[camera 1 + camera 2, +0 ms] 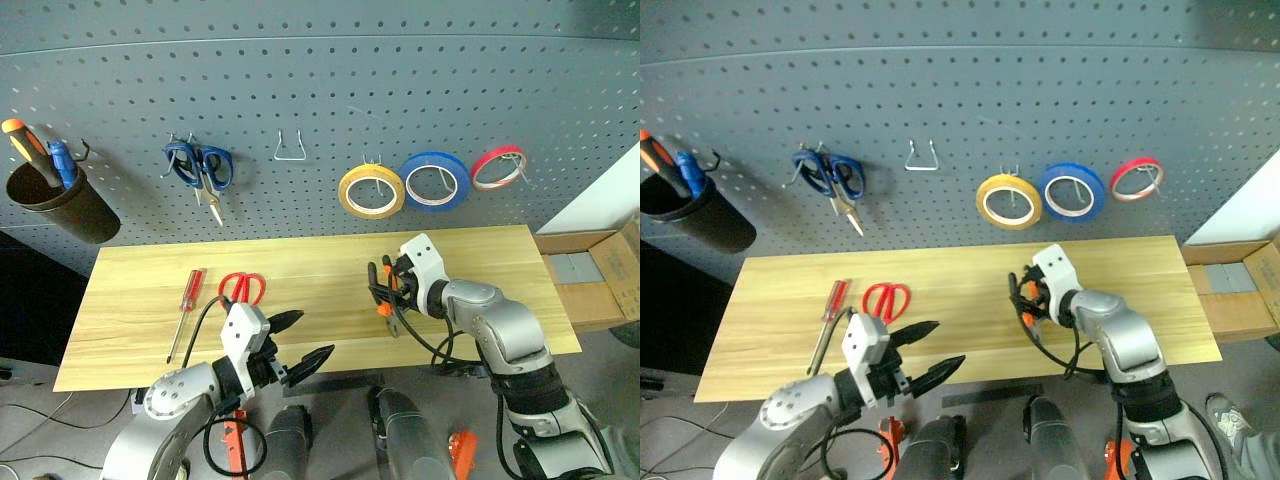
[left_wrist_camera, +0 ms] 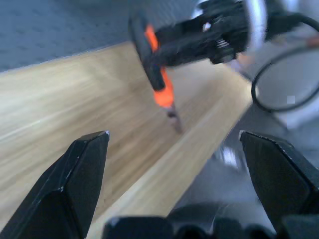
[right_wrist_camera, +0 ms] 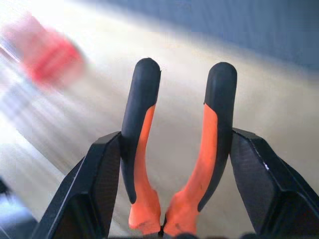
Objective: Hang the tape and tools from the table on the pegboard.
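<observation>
My right gripper (image 1: 385, 285) is shut on the orange-and-black pliers (image 3: 144, 124), one finger outside each handle, holding them just above the table (image 1: 480, 260) right of centre, nose down. The pliers (image 2: 159, 84) show the same way in the left wrist view. The red-handled scissors (image 1: 243, 287) and the slim red-handled screwdriver (image 1: 187, 310) lie on the table's left part. My left gripper (image 1: 300, 340) hangs open over the front edge, near the scissors, with nothing between its fingers. The yellow tape (image 1: 371, 190) hangs on a hook of the grey pegboard (image 1: 300, 80).
On the pegboard hang a black cup (image 1: 55, 200) holding an orange-handled screwdriver, blue scissors (image 1: 200, 165), a bare wire hook (image 1: 290, 148), a blue tape ring (image 1: 435, 180) and a red tape ring (image 1: 498, 167). A cardboard box (image 1: 590, 280) stands beyond the table's right end.
</observation>
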You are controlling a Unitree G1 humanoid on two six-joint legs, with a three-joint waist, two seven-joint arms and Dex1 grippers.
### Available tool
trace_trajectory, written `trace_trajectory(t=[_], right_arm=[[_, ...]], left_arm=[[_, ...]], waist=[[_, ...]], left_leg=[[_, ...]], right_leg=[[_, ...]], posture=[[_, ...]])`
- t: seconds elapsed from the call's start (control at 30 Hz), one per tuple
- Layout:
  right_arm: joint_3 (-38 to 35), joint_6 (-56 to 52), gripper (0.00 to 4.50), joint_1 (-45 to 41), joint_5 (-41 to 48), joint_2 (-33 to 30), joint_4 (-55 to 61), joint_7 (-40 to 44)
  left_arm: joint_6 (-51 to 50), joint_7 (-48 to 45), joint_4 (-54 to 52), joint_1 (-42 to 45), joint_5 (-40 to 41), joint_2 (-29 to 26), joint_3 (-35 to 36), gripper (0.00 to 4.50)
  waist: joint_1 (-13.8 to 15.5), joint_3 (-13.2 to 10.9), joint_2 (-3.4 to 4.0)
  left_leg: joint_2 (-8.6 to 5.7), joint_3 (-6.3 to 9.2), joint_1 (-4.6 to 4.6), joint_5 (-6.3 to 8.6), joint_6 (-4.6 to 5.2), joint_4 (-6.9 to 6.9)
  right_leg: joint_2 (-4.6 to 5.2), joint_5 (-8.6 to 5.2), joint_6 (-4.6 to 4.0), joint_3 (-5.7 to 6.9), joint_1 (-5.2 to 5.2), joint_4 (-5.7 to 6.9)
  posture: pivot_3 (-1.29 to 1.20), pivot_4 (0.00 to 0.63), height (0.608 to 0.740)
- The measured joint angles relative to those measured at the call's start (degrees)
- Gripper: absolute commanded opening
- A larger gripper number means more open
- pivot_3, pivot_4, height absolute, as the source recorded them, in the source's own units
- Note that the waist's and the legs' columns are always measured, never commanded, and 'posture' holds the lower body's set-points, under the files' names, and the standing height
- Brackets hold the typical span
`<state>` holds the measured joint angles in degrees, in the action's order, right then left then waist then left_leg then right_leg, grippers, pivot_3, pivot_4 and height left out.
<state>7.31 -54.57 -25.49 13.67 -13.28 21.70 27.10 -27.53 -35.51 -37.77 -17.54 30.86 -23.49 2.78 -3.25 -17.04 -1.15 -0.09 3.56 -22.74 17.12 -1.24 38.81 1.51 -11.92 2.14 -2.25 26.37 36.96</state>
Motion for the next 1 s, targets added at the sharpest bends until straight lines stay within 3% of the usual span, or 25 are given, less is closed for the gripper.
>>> trace_trajectory(t=[0.27, 0.47, 0.63, 0.83, 1.0], right_arm=[[-1.7, 7.7, 2.86, -6.3, 3.8, 8.8, 6.7, -3.7], [-1.6, 16.2, 2.86, -12.5, 2.6, 10.3, 3.1, -5.9], [-1.6, 28.2, 2.86, -18.4, -1.3, 12.0, -6.0, -7.8], [-2.2, 43.9, 2.86, -27.1, -5.3, 13.9, -19.5, -10.7], [-2.7, 53.3, 2.86, -31.4, -7.8, 14.8, -30.0, -12.4]], left_arm=[[-1.1, 12.7, -7.7, -2.9, 3.8, 6.0, 3.9, 4.5], [-0.5, 19.8, -9.5, 0.5, 3.7, 7.7, 7.0, 4.5], [-0.3, 21.8, -7.9, 8.6, 3.3, 6.6, 8.9, 4.5], [0.1, 20.9, 1.8, 22.4, 1.7, 4.2, 8.7, 4.5], [1.0, 18.8, 7.2, 27.1, -0.2, 4.0, 6.6, 4.5]], waist=[[1.4, 0.5, -0.26], [1.8, 0.8, -0.4], [1.9, 1.0, -0.61], [2.2, 1.1, -0.75], [2.2, 1.1, -0.77]], left_leg=[[-0.14, 0.1, 0.09, -0.24, -0.38, 0.08], [-0.15, 0.14, 0.07, -0.28, -0.45, 0.07], [-0.23, 0.05, 0.09, -0.33, -0.54, 0.07], [-0.26, -0.06, 0.09, -0.48, -0.78, 0.07], [-0.2, -0.16, 0.01, -0.51, -0.84, 0.03]], right_leg=[[-0.24, 0.13, 0.16, 0.12, -0.2, 0.0], [-0.23, 0.2, 0.03, 0.18, -0.18, 0.01], [-0.27, 0.31, -0.11, 0.3, -0.19, 0.07], [-0.34, 0.41, -0.22, 0.41, -0.17, 0.1], [-0.29, 0.41, -0.23, 0.35, -0.09, 0.02]], posture=[[0.07, 0.209, 0.74], [0.1, 0.201, 0.74], [0.1, 0.201, 0.74], [0.09, 0.204, 0.74], [0.09, 0.214, 0.74]])
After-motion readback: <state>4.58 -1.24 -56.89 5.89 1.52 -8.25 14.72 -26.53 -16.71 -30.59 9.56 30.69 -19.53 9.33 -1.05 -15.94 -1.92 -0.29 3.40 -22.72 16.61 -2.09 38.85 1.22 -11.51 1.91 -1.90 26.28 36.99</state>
